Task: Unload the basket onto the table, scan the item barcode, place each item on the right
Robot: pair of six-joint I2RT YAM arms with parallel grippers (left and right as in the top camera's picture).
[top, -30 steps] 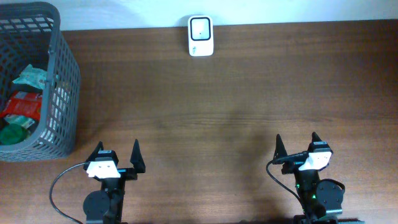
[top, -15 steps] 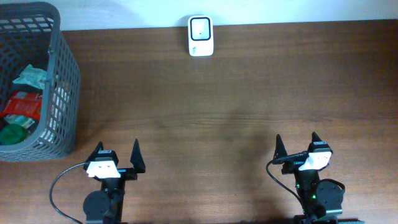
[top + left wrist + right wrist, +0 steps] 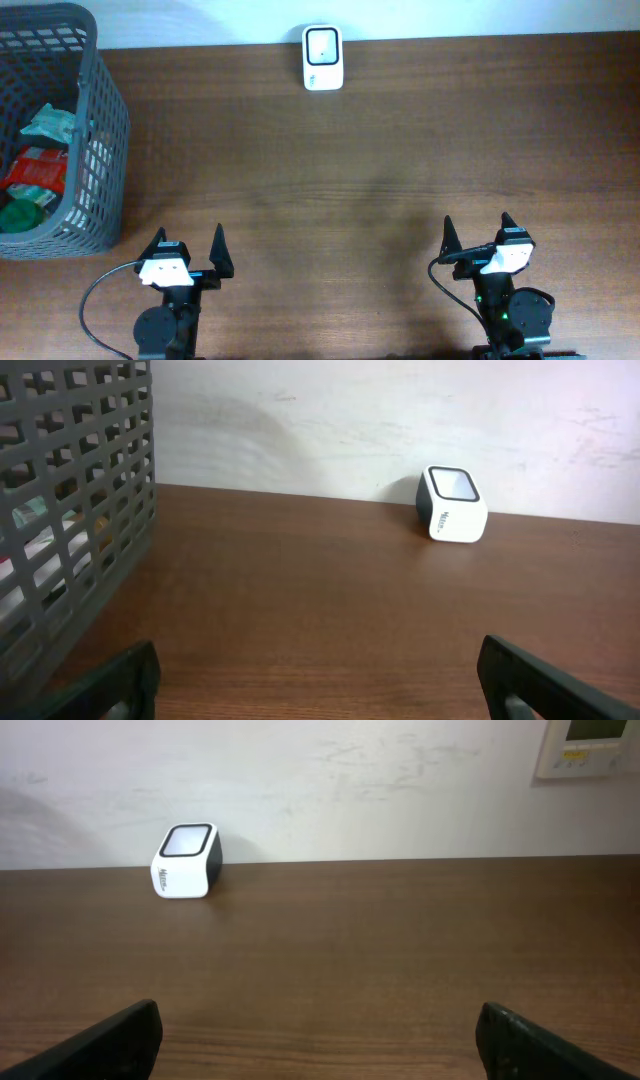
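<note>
Far ahead, the scanner (image 3: pixel 323 58) sits at the table's (image 3: pixel 400 150) back edge, window up, long axis pointing away; packets (image 3: pixel 38 165) lie in the basket (image 3: pixel 105 120) far-left; left gripper (image 3: pixel 188 240) and right gripper (image 3: pixel 477 225) gape wide, empty, well short of both.

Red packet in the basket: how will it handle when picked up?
The red packet looks like a thin film pouch, so probably light and floppy. It lies against other packets in the basket, so a neighbour might come along.
</note>
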